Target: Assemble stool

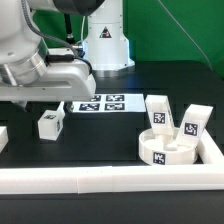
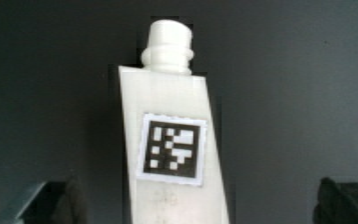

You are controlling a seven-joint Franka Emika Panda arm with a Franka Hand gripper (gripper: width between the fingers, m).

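The seat [image 1: 168, 146] sits in the rail corner [image 1: 215, 150] at the exterior view's right with two legs [image 1: 192, 121] standing on it; the third leg [image 2: 167, 140] lies between the spread, empty gripper [image 2: 194, 200] fingers; attaching it remains, I judge.

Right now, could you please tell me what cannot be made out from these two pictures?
1. Exterior view: the jaws except their tips, hidden behind the arm.
2. Exterior view: the bases of the two upright legs, hidden by the rim of the seat disc.
3. Wrist view: the lower end of the leg below the camera, cut off by the picture's edge; only the tips of the jaws show.
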